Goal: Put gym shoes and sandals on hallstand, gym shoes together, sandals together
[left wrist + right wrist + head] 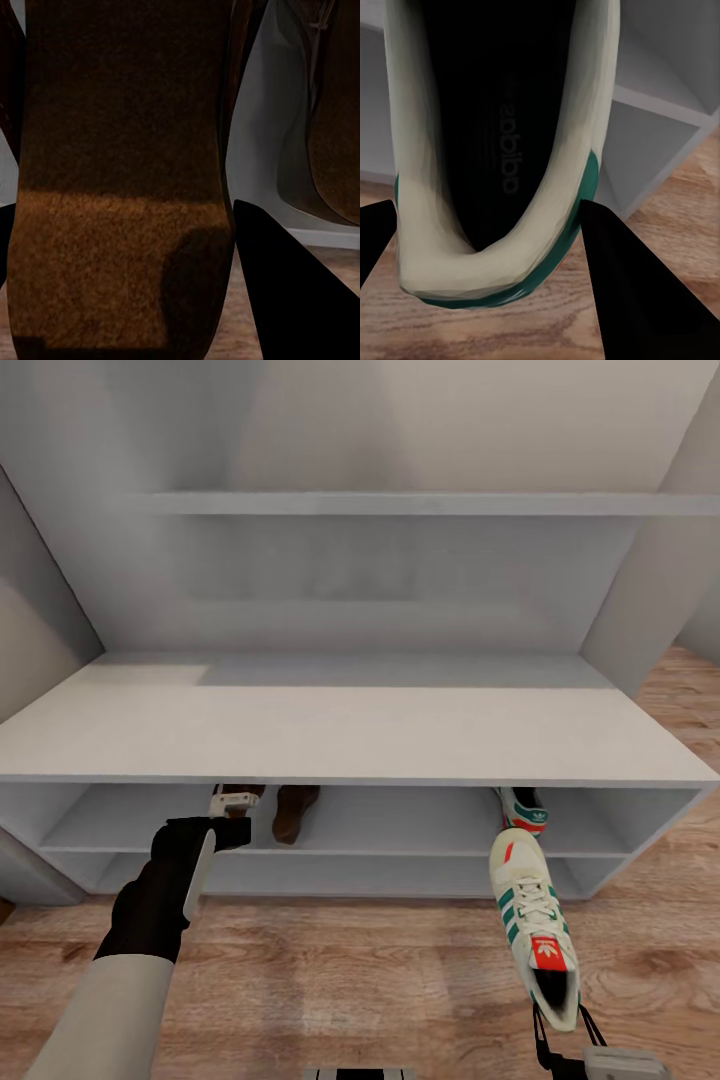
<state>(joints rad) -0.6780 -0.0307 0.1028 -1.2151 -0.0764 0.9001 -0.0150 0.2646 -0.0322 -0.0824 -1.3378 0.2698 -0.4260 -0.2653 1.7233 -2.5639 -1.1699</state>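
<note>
Left gripper (232, 804) clamped on sandal (120, 187) at hallstand (350, 735) upper shelf, beside second sandal (294, 812). Right gripper (560, 1050) clamped on heel of gym shoe (532, 920), held above corridor floor (350, 980). Other gym shoe (522, 810) shelved.

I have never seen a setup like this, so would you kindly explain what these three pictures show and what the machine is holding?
This is a simulated two-armed robot. The head view looks down at a pale shoe rack on a wood floor. The other two pictures come from cameras by each gripper. The left gripper holds a brown sandal at the upper shelf, beside the second sandal. The right gripper holds a gym shoe by its heel, toe toward the shelf, where the other gym shoe already sits.
</note>
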